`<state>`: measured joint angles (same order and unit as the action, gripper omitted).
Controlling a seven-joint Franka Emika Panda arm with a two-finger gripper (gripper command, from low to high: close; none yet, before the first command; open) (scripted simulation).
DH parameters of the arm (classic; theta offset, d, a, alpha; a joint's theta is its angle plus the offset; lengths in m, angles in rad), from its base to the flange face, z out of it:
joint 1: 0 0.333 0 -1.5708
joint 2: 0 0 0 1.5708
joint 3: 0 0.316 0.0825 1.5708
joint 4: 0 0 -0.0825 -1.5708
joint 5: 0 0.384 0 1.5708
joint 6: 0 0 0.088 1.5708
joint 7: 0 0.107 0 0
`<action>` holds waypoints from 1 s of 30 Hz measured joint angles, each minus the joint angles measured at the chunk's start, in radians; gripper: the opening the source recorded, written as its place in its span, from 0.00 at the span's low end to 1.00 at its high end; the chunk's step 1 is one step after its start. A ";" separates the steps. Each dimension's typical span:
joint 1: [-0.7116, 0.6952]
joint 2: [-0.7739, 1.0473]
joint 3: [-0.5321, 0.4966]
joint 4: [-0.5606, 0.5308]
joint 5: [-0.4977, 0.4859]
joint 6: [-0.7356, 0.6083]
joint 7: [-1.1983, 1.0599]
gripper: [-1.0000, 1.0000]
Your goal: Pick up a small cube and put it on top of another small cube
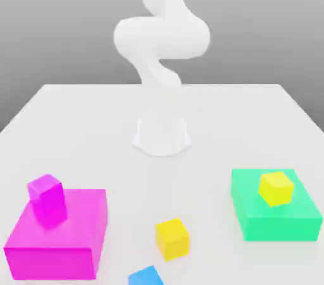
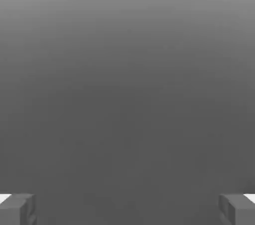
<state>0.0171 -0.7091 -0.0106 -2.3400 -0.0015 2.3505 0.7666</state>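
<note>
- On the white tabletop point(image 1: 76, 119), the arm's round base point(image 1: 162, 136) stands as the landmark, with the white arm point(image 1: 161, 37) rising and curling above it.
- A golden-yellow small cube point(image 1: 172, 238) lies on the bare tabletop nearer the camera than the base, almost straight in front of it.
- The second yellow cube point(image 1: 276, 188) sits on top of a flat green block point(image 1: 253, 214), which lies toward the exterior view's right of the base and nearer the camera.
- A flat magenta block point(image 1: 76, 239) lies toward the exterior view's left of the base, also nearer the camera, with a small magenta cube point(image 1: 46, 200) tilted on its top.
- A small blue cube point(image 1: 146, 276) lies just beyond the loose yellow one, further from the base.
- The gripper point(image 2: 127, 208) stands wide apart, its two grey fingertips point(image 2: 17, 209) at the picture's opposite corners with nothing between them.
</note>
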 joint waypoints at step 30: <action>0.062 1.020 -0.011 -0.320 0.035 0.620 -0.337 0.00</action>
<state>0.0795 0.3107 -0.0214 -2.6598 0.0335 2.9707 0.4294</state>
